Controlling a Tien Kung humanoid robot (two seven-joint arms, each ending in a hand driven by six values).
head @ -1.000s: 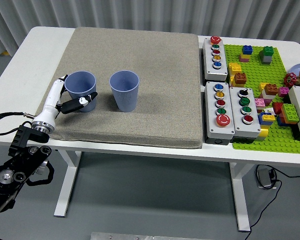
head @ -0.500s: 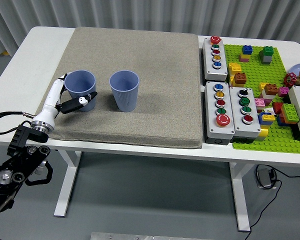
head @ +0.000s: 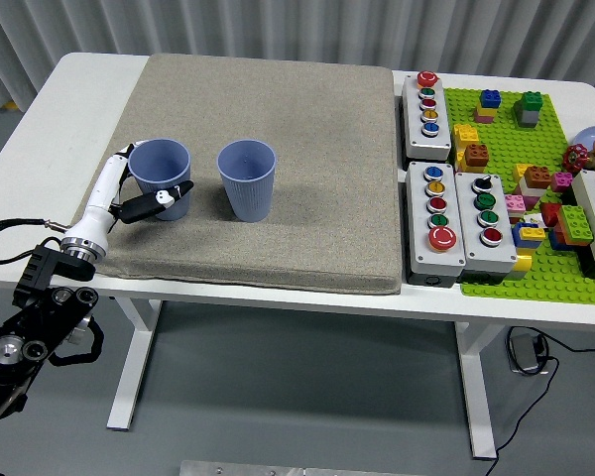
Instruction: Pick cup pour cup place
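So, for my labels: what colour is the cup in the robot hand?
Blue-lavender cup, head view.

My left robot hand (head: 129, 194) wraps its fingers (head: 157, 201) around the left blue cup (head: 160, 178), upright on the grey mat (head: 278, 129) near the counter (head: 40, 129) left edge. A second blue cup (head: 247, 179) stands just beside it. Button boxes (head: 434, 218) and a green brick plate (head: 521, 178) line the right edge.

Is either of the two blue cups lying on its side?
No: the left cup, with the left hand around it, and the right cup both stand upright on the grey mat.
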